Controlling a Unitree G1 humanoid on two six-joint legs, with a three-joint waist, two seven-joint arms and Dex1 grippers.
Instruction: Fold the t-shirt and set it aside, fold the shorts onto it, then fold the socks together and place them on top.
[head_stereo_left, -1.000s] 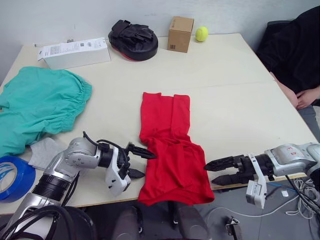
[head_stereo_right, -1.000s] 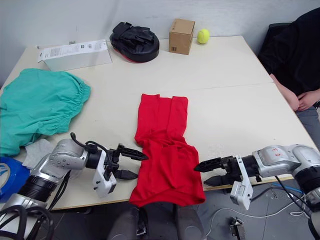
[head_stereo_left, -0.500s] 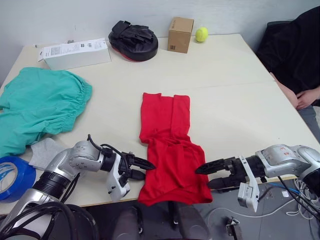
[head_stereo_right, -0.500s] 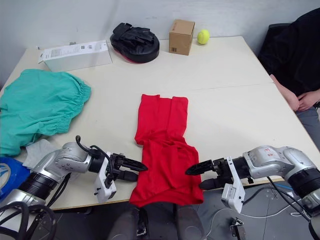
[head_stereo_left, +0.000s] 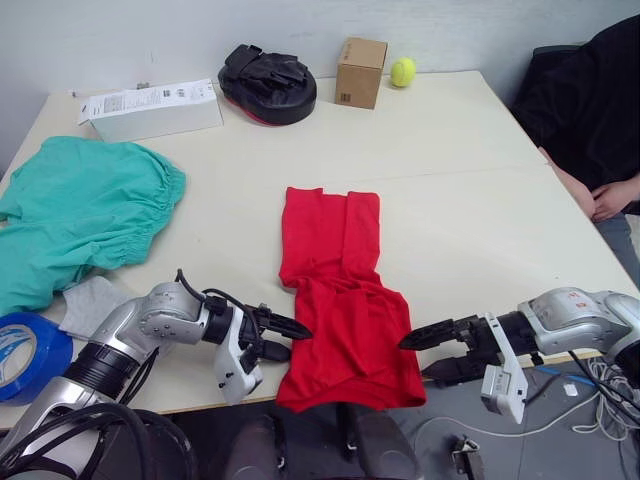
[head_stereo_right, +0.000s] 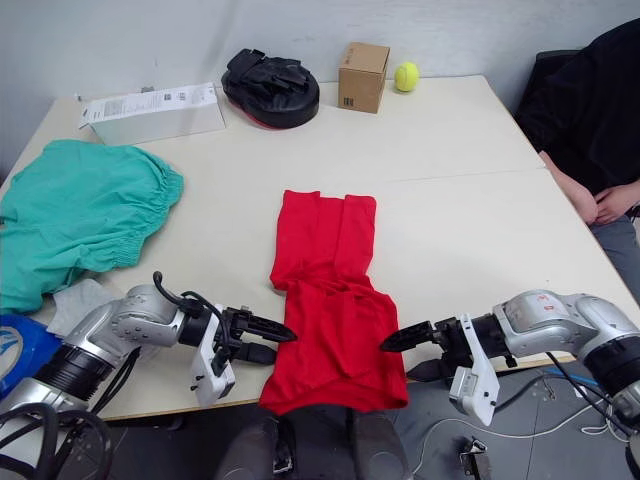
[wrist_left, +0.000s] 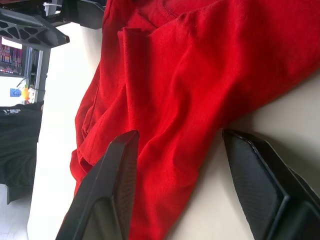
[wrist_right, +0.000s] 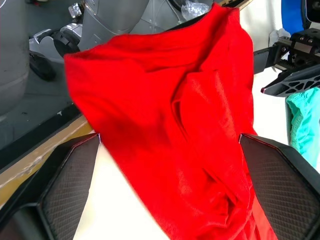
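Note:
The red t-shirt (head_stereo_left: 338, 290) lies folded lengthwise in the middle of the table, its near end hanging over the front edge. My left gripper (head_stereo_left: 290, 340) is open at the shirt's left near edge, one finger (wrist_left: 107, 195) over the red cloth (wrist_left: 190, 75). My right gripper (head_stereo_left: 425, 355) is open at the shirt's right near corner, fingers (wrist_right: 65, 185) either side of the cloth (wrist_right: 190, 110). The teal-green shorts (head_stereo_left: 75, 210) lie bunched at the far left. A grey sock (head_stereo_left: 90, 303) lies beside them near the front edge.
A blue tape roll (head_stereo_left: 25, 355) sits at the left front corner. At the back stand a white box (head_stereo_left: 150, 105), a black pad (head_stereo_left: 267, 80), a cardboard box (head_stereo_left: 360, 68) and a tennis ball (head_stereo_left: 403, 70). A person in black (head_stereo_left: 590, 110) sits at the right.
The left gripper stayed at the shirt's left edge. The right gripper moved in to the shirt's right near corner, then drew slightly back.

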